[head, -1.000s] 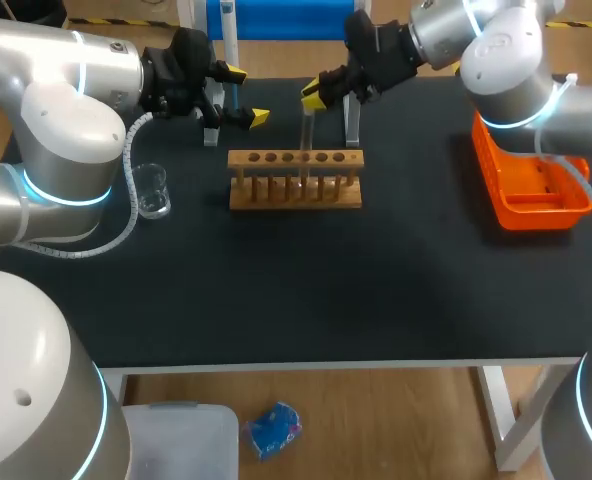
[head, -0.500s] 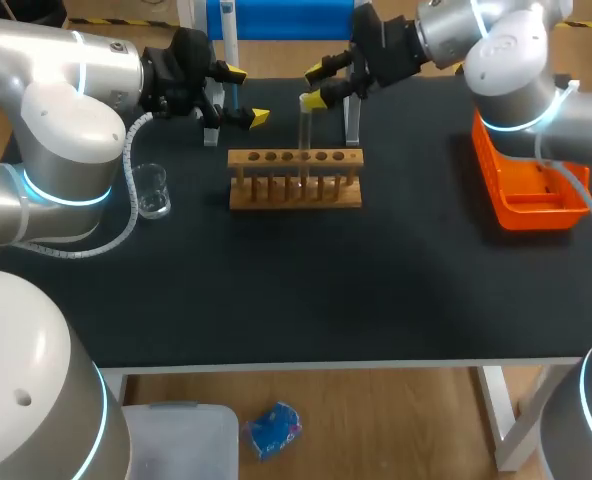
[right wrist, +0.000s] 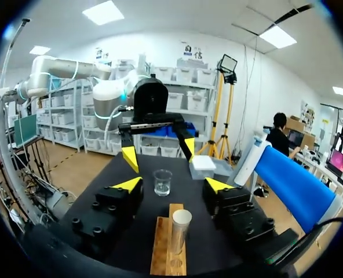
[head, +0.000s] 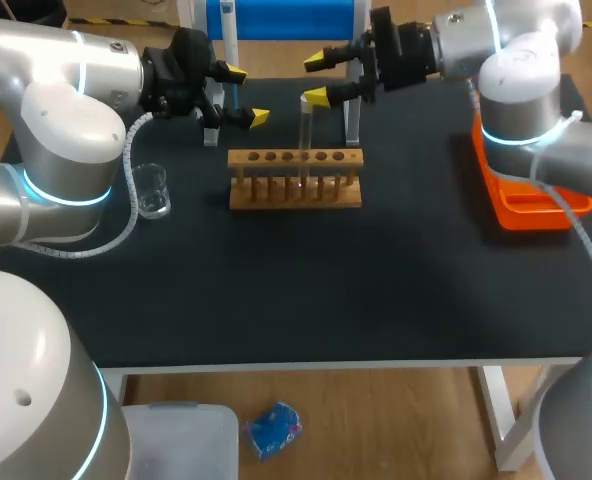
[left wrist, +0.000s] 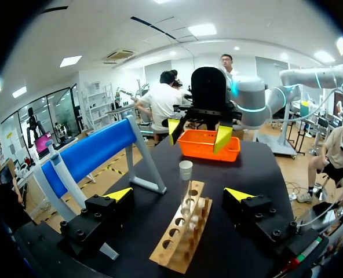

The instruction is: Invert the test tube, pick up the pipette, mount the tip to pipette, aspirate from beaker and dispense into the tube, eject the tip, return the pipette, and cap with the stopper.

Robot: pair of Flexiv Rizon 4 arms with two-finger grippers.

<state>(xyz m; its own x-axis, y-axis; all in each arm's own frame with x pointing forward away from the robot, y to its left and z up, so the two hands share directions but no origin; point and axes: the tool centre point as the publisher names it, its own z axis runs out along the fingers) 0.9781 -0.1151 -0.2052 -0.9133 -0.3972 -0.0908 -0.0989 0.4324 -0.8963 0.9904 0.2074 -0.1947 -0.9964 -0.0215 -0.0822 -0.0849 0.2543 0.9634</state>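
A clear test tube point(head: 305, 128) stands upright in the wooden rack point(head: 294, 190), mouth up, seen too in the left wrist view point(left wrist: 185, 170) and the right wrist view point(right wrist: 179, 229). My right gripper point(head: 316, 79) hangs open just behind and above the tube, apart from it; in its own view the right gripper point(right wrist: 172, 184) has the tube low between its spread fingers, untouched. My left gripper point(head: 246, 95) is open at the rack's far left, and the left gripper point(left wrist: 179, 194) looks along the rack point(left wrist: 183, 231). A small glass beaker point(head: 153, 190) stands left of the rack.
An orange tray point(head: 532, 205) lies at the right, under my right arm. A blue bar on white legs point(head: 353, 122) stands along the table's far edge behind the rack. The near half of the black table point(head: 306, 290) carries nothing.
My right gripper has opened, let go of the test tube and risen a little. The tube stays upright in the rack. The left arm has not moved.
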